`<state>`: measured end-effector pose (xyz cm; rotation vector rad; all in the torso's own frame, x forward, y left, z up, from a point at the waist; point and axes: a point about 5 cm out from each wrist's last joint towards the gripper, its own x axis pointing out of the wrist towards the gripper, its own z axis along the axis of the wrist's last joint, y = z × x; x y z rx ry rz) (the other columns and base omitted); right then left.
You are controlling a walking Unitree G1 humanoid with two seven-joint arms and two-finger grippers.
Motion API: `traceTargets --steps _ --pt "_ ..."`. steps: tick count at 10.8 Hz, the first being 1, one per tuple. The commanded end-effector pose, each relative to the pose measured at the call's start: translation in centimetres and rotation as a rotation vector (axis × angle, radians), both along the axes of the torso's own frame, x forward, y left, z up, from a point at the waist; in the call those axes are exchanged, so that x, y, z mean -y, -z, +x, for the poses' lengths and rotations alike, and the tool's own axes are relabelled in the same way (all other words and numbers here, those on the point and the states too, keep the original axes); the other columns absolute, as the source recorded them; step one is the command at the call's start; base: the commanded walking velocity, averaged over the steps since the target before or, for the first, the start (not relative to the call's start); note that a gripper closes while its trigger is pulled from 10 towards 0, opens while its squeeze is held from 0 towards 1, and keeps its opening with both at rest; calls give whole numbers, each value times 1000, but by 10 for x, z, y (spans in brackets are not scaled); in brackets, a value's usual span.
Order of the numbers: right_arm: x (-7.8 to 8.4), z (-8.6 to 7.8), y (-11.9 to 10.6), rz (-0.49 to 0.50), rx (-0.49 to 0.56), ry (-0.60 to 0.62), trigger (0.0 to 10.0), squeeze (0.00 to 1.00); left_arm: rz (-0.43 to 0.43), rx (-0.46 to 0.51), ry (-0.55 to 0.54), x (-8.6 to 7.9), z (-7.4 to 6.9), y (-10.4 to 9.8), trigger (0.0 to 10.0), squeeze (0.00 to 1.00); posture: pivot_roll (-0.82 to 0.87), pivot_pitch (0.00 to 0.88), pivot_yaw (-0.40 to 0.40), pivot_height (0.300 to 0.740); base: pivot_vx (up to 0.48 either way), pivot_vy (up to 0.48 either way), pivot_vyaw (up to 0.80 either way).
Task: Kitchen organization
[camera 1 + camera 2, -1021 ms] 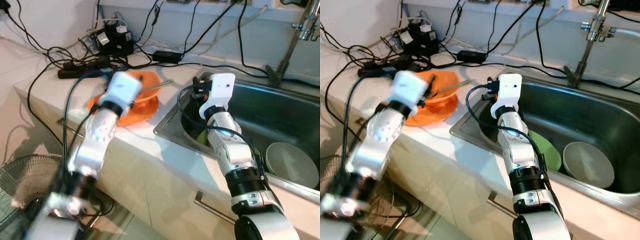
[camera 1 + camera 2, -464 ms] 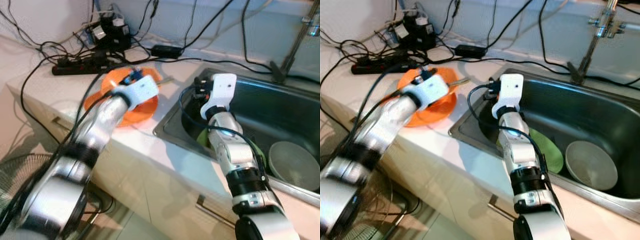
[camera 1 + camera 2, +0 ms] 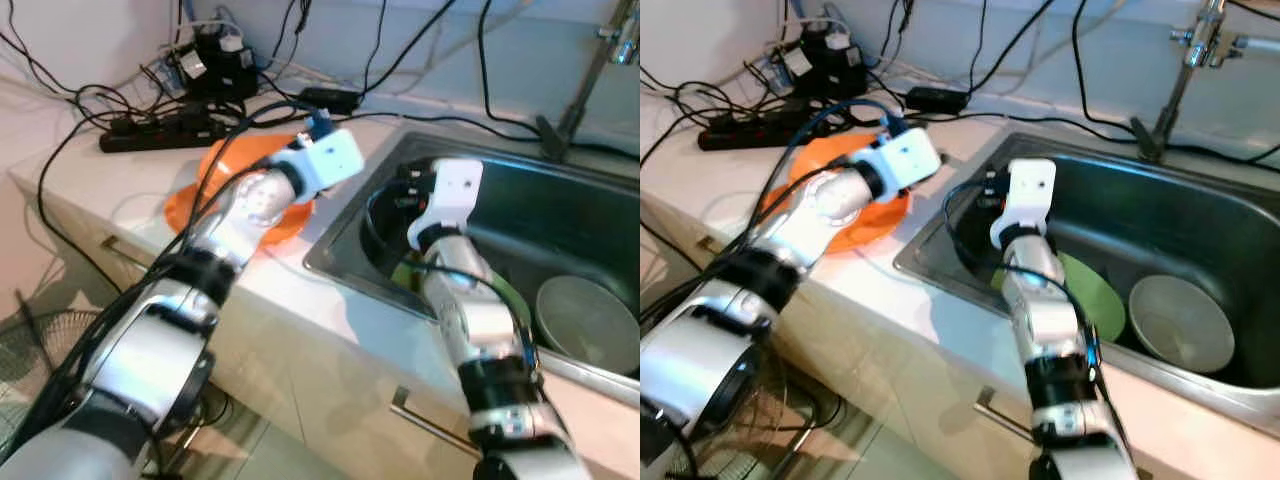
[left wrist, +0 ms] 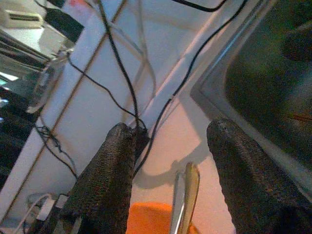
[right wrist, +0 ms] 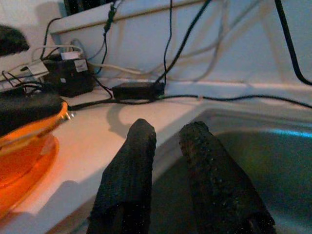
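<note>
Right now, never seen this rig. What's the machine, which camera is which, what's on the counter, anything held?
It is a humanoid robot with two silver arms, each ending in two long black fingers. The two wide pictures come from its head, looking down at a kitchen counter. The other two look along each wrist's fingers.

The left gripper is open over the orange plastic plate, with a metal utensil handle between its fingers, not gripped. The right gripper sits at the rim of the stainless steel sink, fingers a little apart, holding nothing.

In the sink lie a green plate and a grey bowl. A black power strip and cables lie behind.
</note>
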<state>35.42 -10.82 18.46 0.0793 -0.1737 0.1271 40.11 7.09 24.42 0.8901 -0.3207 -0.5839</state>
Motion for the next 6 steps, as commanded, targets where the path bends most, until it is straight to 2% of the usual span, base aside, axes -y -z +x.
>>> traceTargets --steps 1,2,6 --pt "-3 -3 -3 -3 4 -12 10000 0 22 1 -5 0 2 -4 10000 0 111 108 103 740 0 0 0" --pt "-4 -6 -1 -4 -3 -16 10000 0 60 -3 -31 0 5 -3 10000 0 105 117 104 740 0 0 0" --pt "0 -14 3 -8 -30 0 10000 0 63 -20 -130 -1 13 -5 10000 0 76 144 107 740 0 0 0"
